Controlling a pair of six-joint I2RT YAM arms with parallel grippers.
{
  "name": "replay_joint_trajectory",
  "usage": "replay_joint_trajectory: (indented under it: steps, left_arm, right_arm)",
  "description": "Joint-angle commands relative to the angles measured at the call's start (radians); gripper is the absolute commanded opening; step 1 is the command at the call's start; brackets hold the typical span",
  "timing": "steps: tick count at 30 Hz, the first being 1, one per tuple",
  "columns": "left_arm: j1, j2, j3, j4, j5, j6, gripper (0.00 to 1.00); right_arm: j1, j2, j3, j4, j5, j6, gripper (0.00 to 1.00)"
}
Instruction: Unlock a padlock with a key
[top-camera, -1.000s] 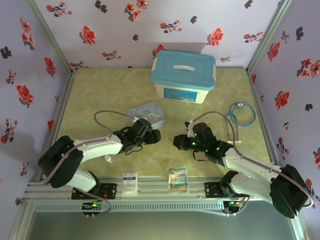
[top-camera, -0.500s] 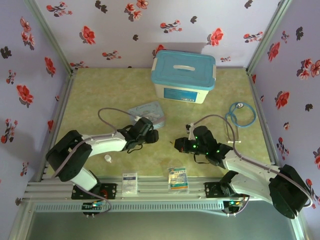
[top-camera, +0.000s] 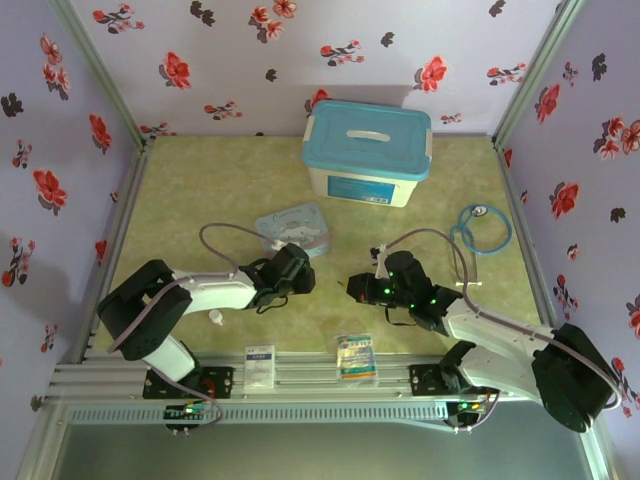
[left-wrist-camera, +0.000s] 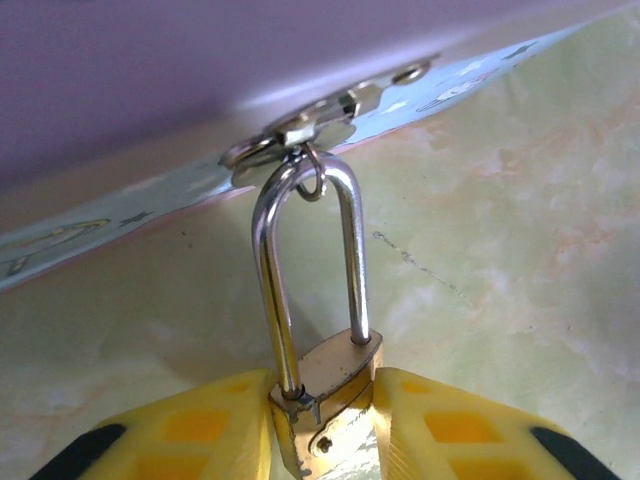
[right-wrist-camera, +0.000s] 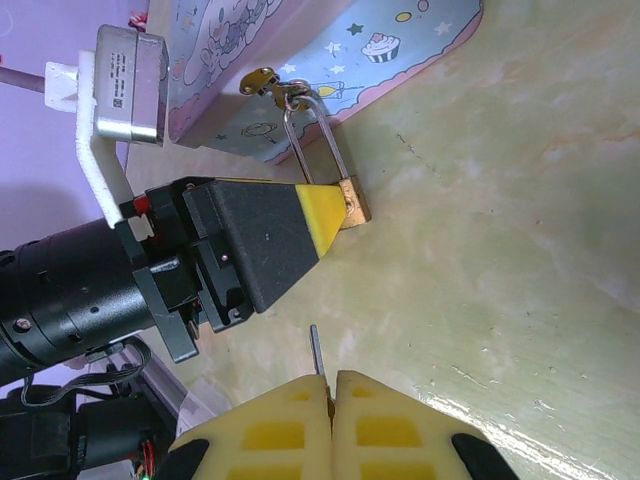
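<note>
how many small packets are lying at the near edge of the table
2: a white packet toward the left side, and a blue-green packet to its right, near the middle. Both lie flat and apart from each other. Others may be hidden from view.

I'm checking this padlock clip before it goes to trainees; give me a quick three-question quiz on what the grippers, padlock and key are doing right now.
1. True or false: the left gripper is shut on the padlock by its brass body.
2. Choose one. The key pinched in the right gripper is: A, inside the keyhole; B, apart from the padlock; C, lying on the table.
3. Fill in: the shackle passes through a small metal ___ at the edge of the light-blue tin.
Key: 1 true; 2 B; 3 ring.
</note>
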Motion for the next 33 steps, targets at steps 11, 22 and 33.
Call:
replay_joint_trajectory:
  steps: [11, 22, 33]
  left_arm:
    - [-0.008, -0.034, -0.157, 0.306, -0.057, -0.178, 0.12]
    - [-0.007, -0.108, -0.273, 0.498, -0.091, -0.359, 0.00]
    - [-0.006, -0.256, -0.309, 0.464, -0.151, -0.406, 0.00]
  right_arm:
    - [-0.001, 0.054, -0.046, 0.139, 0.005, 0.069, 0.00]
    - [0.023, 0.309, -0.053, 0.491, -0.080, 0.209, 0.00]
    - [0.077, 0.710, -0.103, 1.130, -0.069, 0.438, 0.00]
